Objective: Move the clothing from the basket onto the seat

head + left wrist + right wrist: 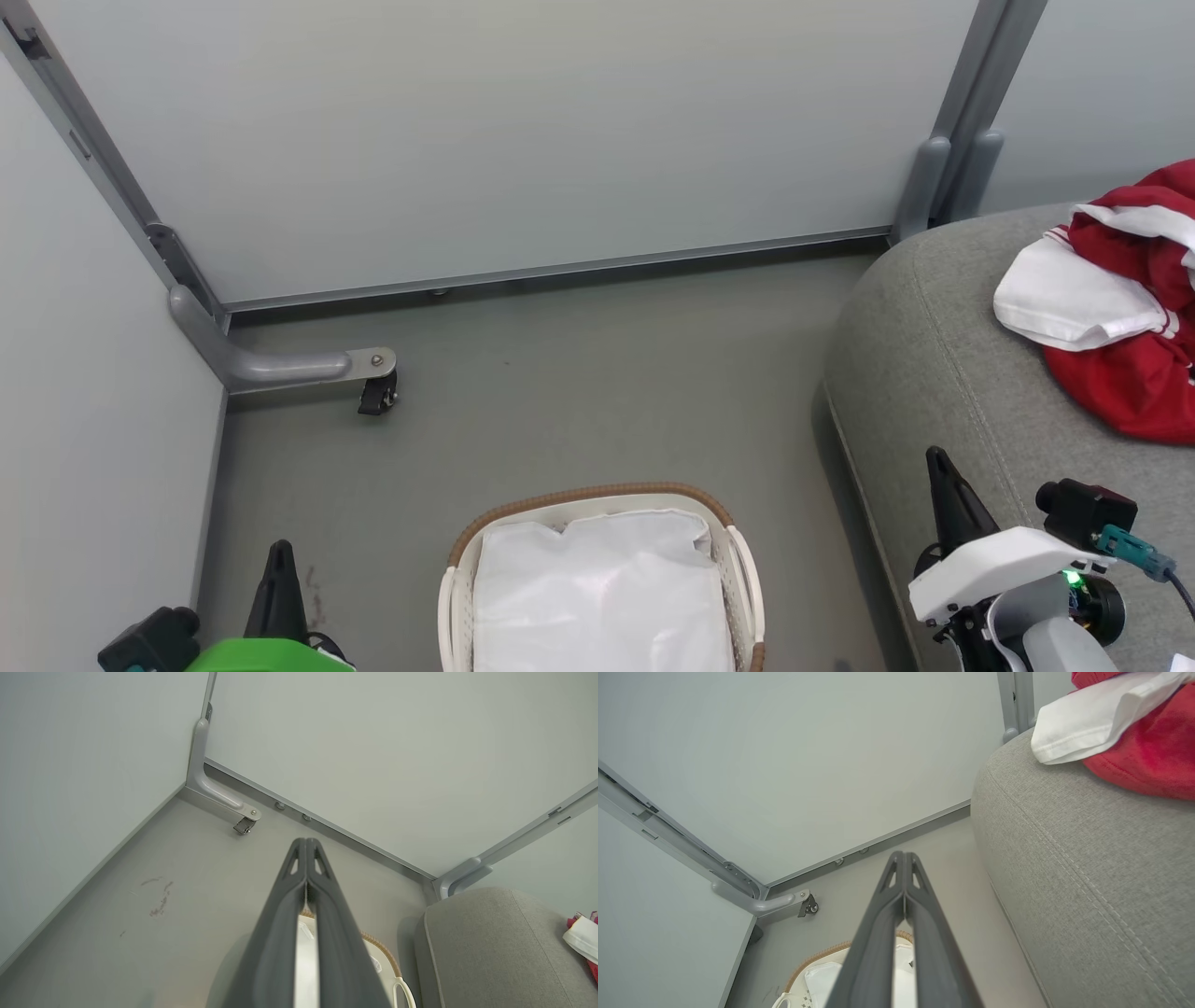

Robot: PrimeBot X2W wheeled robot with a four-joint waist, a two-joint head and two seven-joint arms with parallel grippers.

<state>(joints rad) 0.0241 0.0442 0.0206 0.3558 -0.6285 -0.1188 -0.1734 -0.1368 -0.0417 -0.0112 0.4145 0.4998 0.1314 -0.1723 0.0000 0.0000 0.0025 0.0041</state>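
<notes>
The clothing [1144,401] lies bunched on the seat [943,373], toward its right side in the head view and well apart from the basket [597,493]. It is red fabric with white trim, with a folded white piece on top.

The right gripper [904,856] hovers low by the seat's left edge, fingers pressed together on nothing. The left gripper [306,844] hangs left of the basket, likewise clenched and empty — both point toward the pale wall panels.

Bare grey floor [560,392] lies open between basket and wall, with a small caster foot [377,392] near the left corner.

The seat is grey woven upholstery with a rounded corner and a stitched seam. The basket stands on the floor beside it — oval, white perforated plastic, brown woven rim, crumpled white liner [602,597] inside.
</notes>
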